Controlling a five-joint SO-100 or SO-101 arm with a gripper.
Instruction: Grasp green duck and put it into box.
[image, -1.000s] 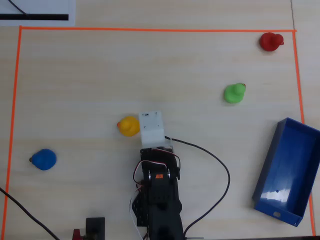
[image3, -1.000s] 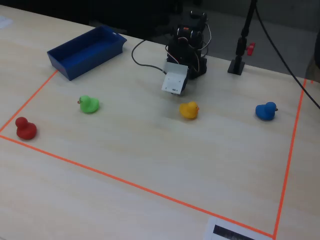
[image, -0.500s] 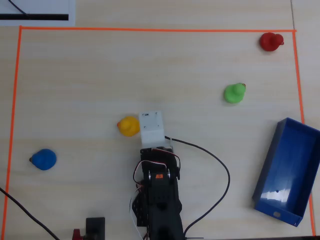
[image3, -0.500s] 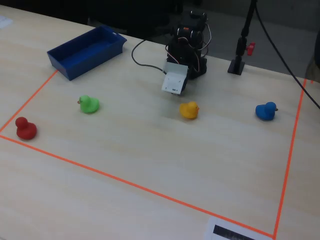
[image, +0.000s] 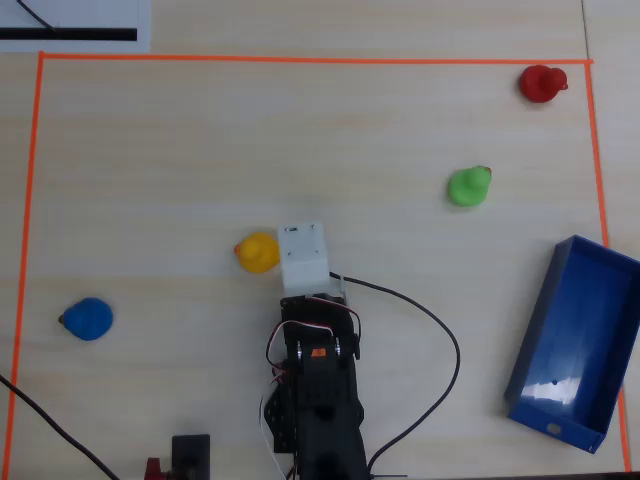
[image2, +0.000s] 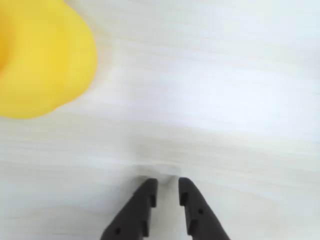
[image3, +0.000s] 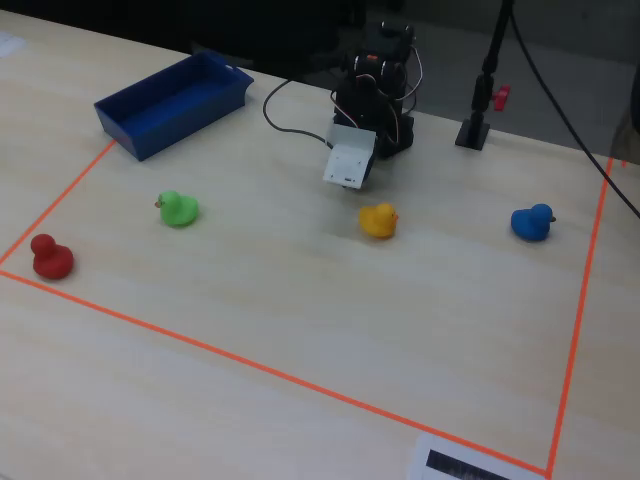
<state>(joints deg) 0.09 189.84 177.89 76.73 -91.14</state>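
Task barely begun. Small bright green rounded toy duck (image: 468, 187) sits on table, right of centre in overhead view, untouched. Deep blue open plastic box (image: 573, 343) at lower right, empty. Black two-finger gripper (image2: 165, 189) nearly closed, gripping nothing (yellow rubber duck (image2: 42, 57) upper left in wrist view). Reach, grasp, carry, drop all remain.

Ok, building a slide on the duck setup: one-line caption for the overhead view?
Folded arm beside the yellow duck; green duck and blue box lie to the right.
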